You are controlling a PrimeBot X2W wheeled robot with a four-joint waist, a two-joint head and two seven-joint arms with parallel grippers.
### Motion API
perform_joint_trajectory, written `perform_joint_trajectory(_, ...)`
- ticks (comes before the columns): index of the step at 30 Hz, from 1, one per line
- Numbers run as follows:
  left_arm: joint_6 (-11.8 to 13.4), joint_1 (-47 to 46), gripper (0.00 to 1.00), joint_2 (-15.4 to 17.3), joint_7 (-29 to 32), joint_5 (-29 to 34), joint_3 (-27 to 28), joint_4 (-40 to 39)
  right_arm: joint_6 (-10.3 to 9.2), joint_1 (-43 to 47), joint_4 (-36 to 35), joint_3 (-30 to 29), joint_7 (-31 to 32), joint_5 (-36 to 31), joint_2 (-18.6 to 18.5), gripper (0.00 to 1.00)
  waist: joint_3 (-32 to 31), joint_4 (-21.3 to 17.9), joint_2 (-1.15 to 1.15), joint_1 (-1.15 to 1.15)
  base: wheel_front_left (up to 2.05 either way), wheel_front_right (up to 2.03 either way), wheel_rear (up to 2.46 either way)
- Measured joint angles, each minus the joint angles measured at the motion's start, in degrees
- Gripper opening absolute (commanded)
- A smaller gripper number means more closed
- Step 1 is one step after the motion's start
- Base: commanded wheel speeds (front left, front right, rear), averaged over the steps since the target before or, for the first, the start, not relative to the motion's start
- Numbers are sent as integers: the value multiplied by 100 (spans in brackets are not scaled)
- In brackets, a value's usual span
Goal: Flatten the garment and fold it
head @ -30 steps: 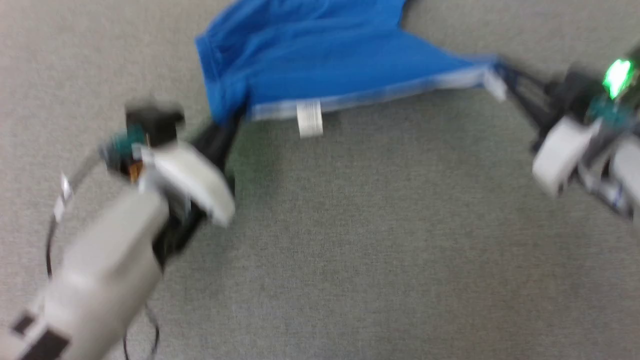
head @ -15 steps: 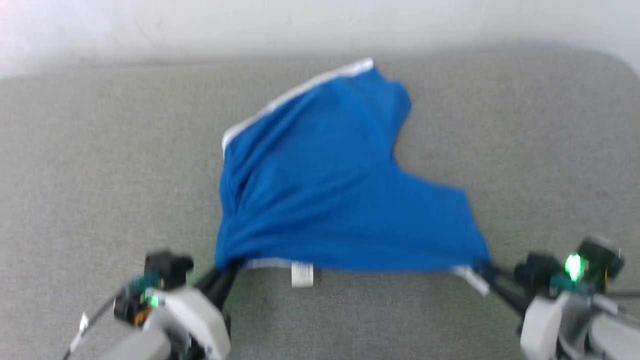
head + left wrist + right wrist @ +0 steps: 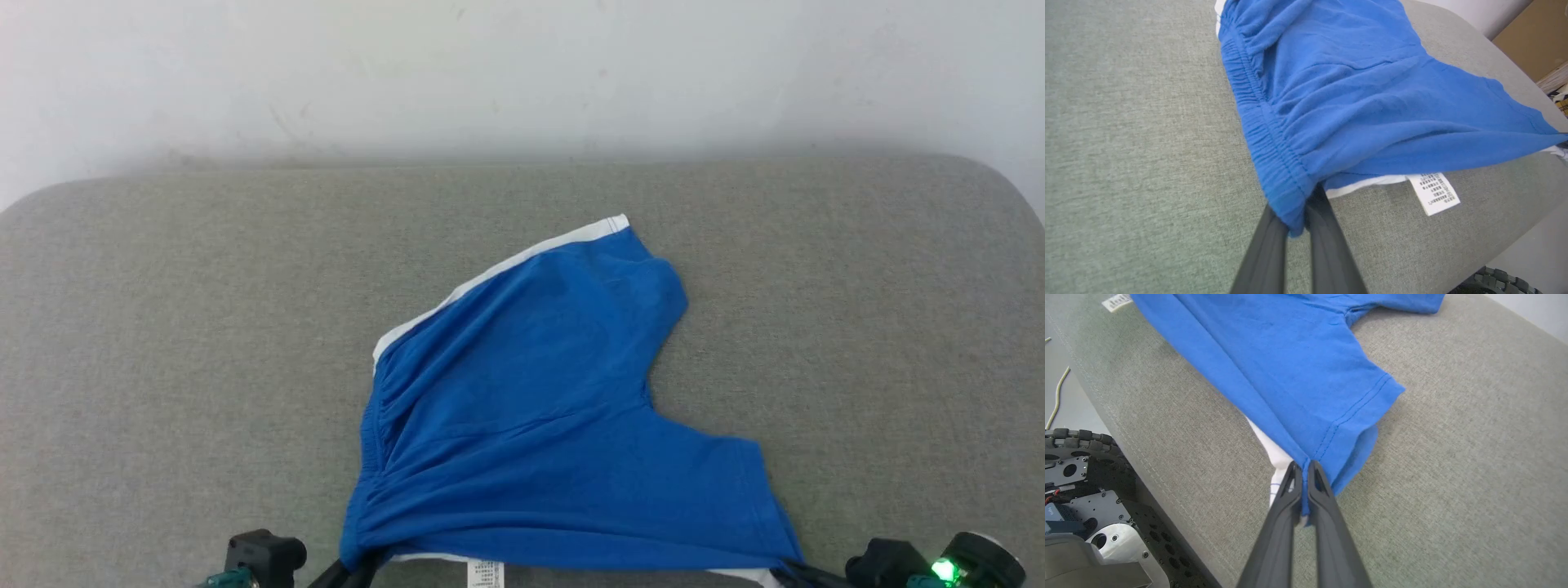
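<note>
Blue garment (image 3: 539, 425) pinched at two corners.
It lies creased at lower centre of the head view on the grey surface (image 3: 163, 327), with its care tag (image 3: 1433, 192) below the near edge. The left gripper (image 3: 1298, 222) jaws pinch the waistband corner; the right gripper (image 3: 1303, 469) jaws pinch the leg-hem corner.

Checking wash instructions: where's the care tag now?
Head view, bottom centre: the care tag hangs off the near edge of the shorts, just right of the left gripper.
</note>
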Motion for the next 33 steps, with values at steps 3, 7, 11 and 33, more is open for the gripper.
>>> perform_joint_trajectory(3, 33, 24, 0, -15, 15, 3, -11, -75, 0, 58, -108, -285, 49, -143, 71, 0, -14, 70, 0, 0, 0, 0, 0)
perform_joint_trajectory(7, 22, -206, 0, -78, 64, 146, -42, -62, 0, -21, -232, -634, 110, -315, 164, 0, 23, 166, 0, 0, 0, 0, 0)
perform_joint_trajectory(11, -41, -656, 0, -215, 66, 337, -18, 25, -1, -469, -266, -916, 181, -425, 167, 0, 143, 234, 0, 1, 0, 0, 0)
perform_joint_trajectory(33, -499, -2352, 0, -892, -44, 632, 583, 864, -1, -5716, 2026, 1159, 712, -112, 536, 0, 1638, 748, 0, 2, 0, 0, 0)
